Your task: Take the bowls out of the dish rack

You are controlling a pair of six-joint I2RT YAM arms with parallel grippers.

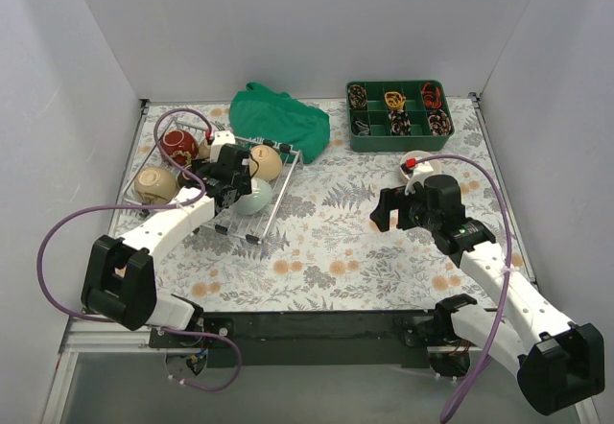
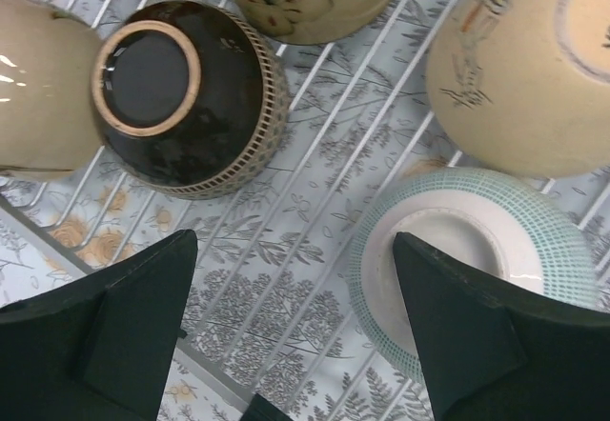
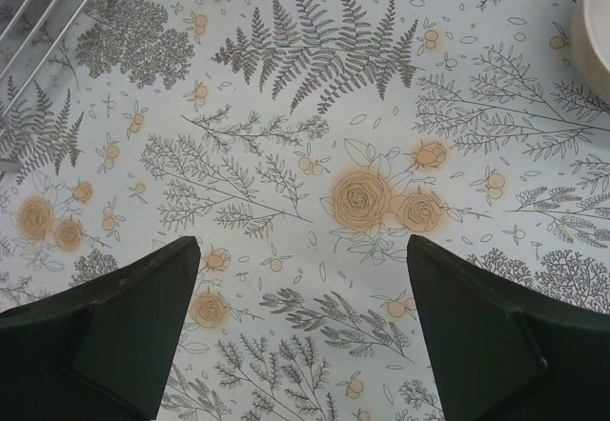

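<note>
The silver wire dish rack (image 1: 280,194) sits at the left on the floral cloth. It holds a red bowl (image 1: 178,143), beige bowls (image 1: 155,185) (image 1: 266,161) and a pale green bowl (image 1: 251,197). My left gripper (image 1: 230,179) hovers open over the rack. In the left wrist view the gripper (image 2: 295,250) is empty, with an upturned dark brown bowl (image 2: 181,97) to its upper left. The upturned pale green bowl (image 2: 467,240) lies under its right finger (image 2: 457,326), and beige bowls (image 2: 519,69) (image 2: 38,88) lie around. My right gripper (image 1: 384,211) (image 3: 300,250) is open and empty above bare cloth.
A green cloth (image 1: 280,117) lies behind the rack. A green compartment tray (image 1: 400,115) of small items stands at the back right. A pale bowl (image 1: 414,162) rests on the table behind my right wrist; its rim shows in the right wrist view (image 3: 596,30). The rack corner (image 3: 38,21) shows there too.
</note>
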